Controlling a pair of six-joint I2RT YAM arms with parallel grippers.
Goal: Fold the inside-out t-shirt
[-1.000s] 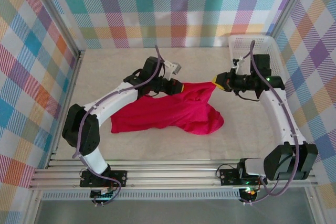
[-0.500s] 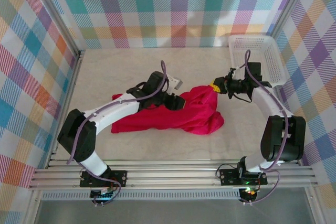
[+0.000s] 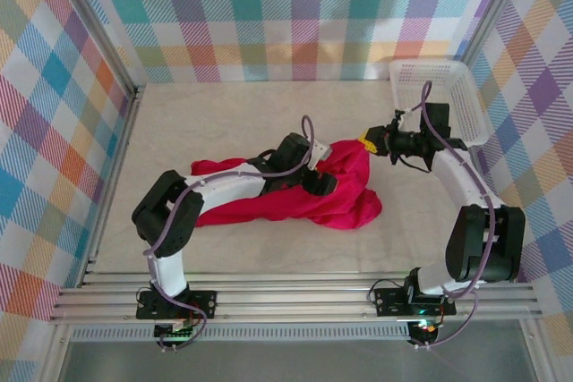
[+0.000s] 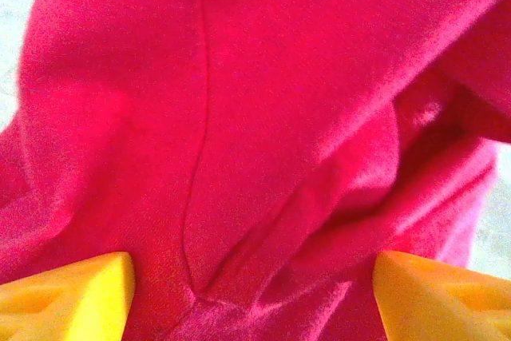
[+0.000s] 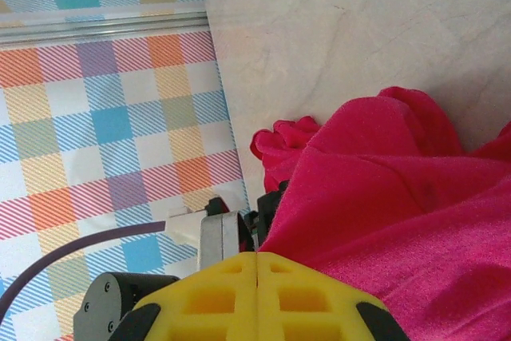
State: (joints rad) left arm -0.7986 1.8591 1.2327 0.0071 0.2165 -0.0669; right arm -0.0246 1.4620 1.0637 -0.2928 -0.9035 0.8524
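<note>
The red inside-out t-shirt (image 3: 351,205) lies bunched in the middle of the table, with one part pulled up towards the right. My right gripper (image 3: 366,140) is shut on that raised edge, and the cloth (image 5: 399,197) hangs away from its closed yellow fingers (image 5: 257,281). My left gripper (image 3: 323,182) hovers low over the shirt's middle, just left of the raised part. It is open: its yellow fingertips (image 4: 68,293) stand far apart at the view's bottom corners, with creased red fabric (image 4: 279,117) beyond them and nothing pinched. No neck tag is visible.
A white mesh basket (image 3: 430,63) stands at the back right corner, just behind the right arm. Checked walls enclose the table on three sides. Bare tabletop (image 3: 197,123) lies left of and behind the shirt, and more in front of it.
My left gripper has opened, let go of the shirt and moved down and towards the front. The shirt is no longer stretched between the two; its left part has sunk onto the table.
</note>
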